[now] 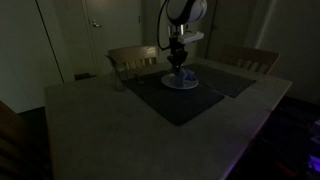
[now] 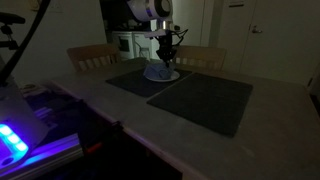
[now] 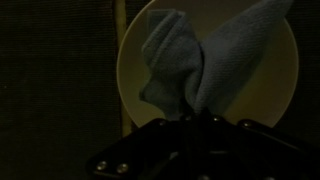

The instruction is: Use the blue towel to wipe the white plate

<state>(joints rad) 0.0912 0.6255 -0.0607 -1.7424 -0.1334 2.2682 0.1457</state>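
One gripper (image 3: 195,118) is in use, and it is seen in the wrist view closed on a pinched fold of the blue towel (image 3: 200,60). The towel hangs from the fingertips directly onto the white plate (image 3: 135,70), so the cloth lies straight below the hand rather than to either side. Two lobes of cloth are spread away from the pinch point, and the plate's pale rim is left exposed around them.

In both exterior views the plate (image 1: 181,84) (image 2: 160,74) is found on a dark placemat (image 1: 175,98) (image 2: 200,100) at the far part of the table (image 1: 110,135) (image 2: 110,115), with the arm held nearly vertical above it. A second placemat lies just beside the first, and chairs (image 1: 133,60) are set behind the table.

Whether the cloth is pressed firmly against the plate cannot be told in the dim light. The wiping step is judged to be in hand. Because the towel sits over the plate's middle, the coming stroke is judged to call for sideways travel towards the exposed rim, with downward contact kept light so the plate is not dragged across the placemat.
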